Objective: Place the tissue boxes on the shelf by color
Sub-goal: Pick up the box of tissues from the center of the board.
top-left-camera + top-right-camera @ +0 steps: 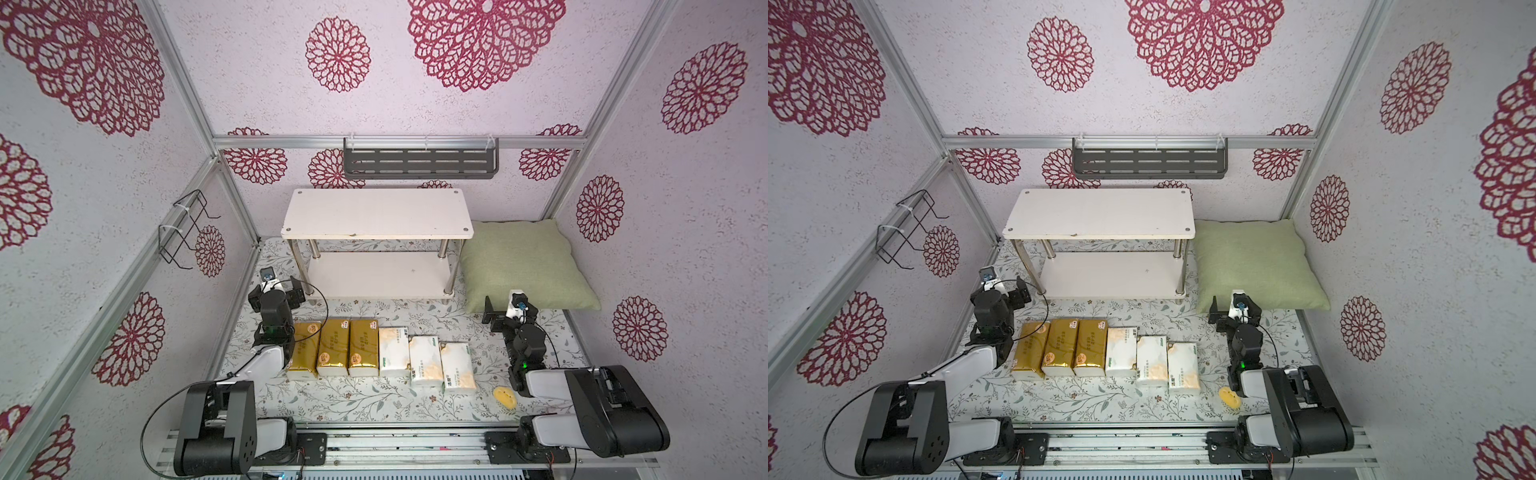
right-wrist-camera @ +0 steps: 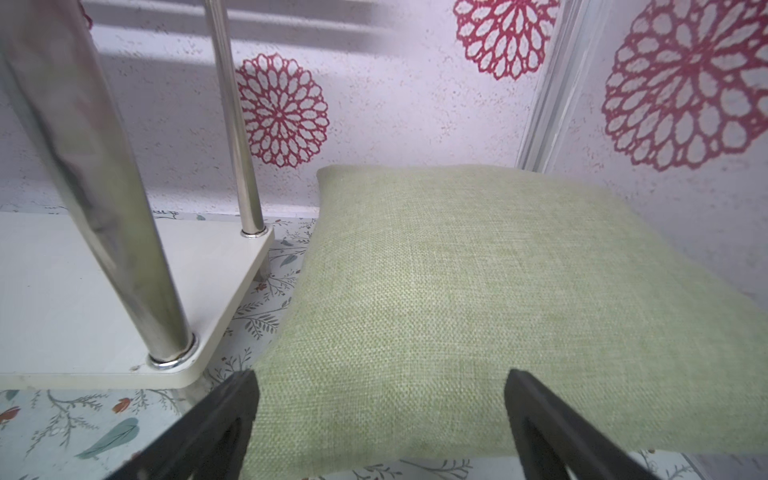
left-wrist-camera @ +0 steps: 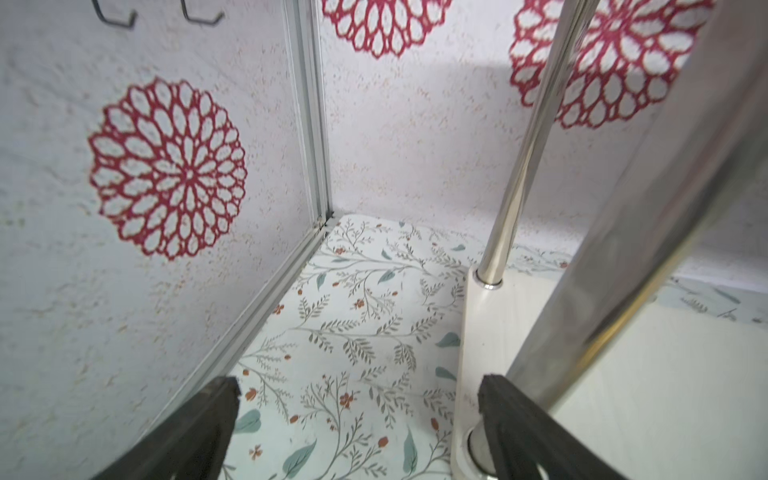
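Observation:
Three gold tissue boxes [image 1: 332, 347] [image 1: 1059, 347] lie side by side on the floral table, and three white ones [image 1: 424, 359] [image 1: 1152, 359] continue the row to the right. Behind them stands the white two-tier shelf [image 1: 376, 214] [image 1: 1100, 216], both boards bare. My left gripper [image 1: 279, 291] [image 3: 357, 386] is open and holds nothing; it hangs by the shelf's front left leg [image 3: 623, 249], behind the gold boxes. My right gripper [image 1: 510, 311] [image 2: 382, 380] is also open and holds nothing, just over the near edge of the green pillow [image 2: 478, 291].
The green pillow [image 1: 523, 266] fills the back right corner beside the shelf. A dark grey slotted rack [image 1: 419, 162] hangs on the back wall and a black wire rack [image 1: 185, 228] on the left wall. A small yellow object [image 1: 505, 397] lies near the right arm's base.

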`<state>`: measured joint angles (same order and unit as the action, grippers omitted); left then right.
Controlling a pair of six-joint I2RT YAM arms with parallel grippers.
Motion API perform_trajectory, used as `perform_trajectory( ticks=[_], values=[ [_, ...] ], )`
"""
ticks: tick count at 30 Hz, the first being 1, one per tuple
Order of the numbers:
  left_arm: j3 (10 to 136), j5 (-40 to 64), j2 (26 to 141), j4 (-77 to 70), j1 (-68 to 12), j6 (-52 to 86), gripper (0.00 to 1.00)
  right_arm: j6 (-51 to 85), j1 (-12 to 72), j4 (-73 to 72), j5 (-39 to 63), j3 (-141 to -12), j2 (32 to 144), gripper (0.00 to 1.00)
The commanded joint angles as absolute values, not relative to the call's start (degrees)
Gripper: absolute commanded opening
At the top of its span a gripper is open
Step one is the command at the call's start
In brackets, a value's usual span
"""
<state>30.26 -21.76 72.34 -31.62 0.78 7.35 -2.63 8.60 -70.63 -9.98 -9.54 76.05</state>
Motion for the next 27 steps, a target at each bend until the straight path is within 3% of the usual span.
perform_trajectory(
  ticks=[1, 8, 16, 21, 27],
  values=[
    [32.08, -23.55, 67.38, -21.68, 0.05, 8.51, 0.97, -3.83, 9.30, -67.26, -12.41, -9.67, 71.54, 0.99],
    [43.69, -27.49, 59.88, 4.38, -4.38, 12.84, 0.97, 0.39, 11.98, -45.36, -12.42, -17.21, 61.63, 0.99],
    [46.27, -35.27, 51.61, 17.75, -12.19, 22.03, 0.97, 9.42, 17.65, -17.90, -10.54, -27.38, 55.73, 0.99],
    [49.83, -44.00, 52.98, 28.04, -18.53, 23.88, 0.97, 15.03, 22.36, -4.34, -11.43, -31.98, 54.05, 0.99],
    [52.51, -40.11, 53.61, 33.71, -20.11, 26.03, 0.97, 21.09, 28.42, 10.39, -12.58, -36.66, 54.27, 0.99]
  ],
)
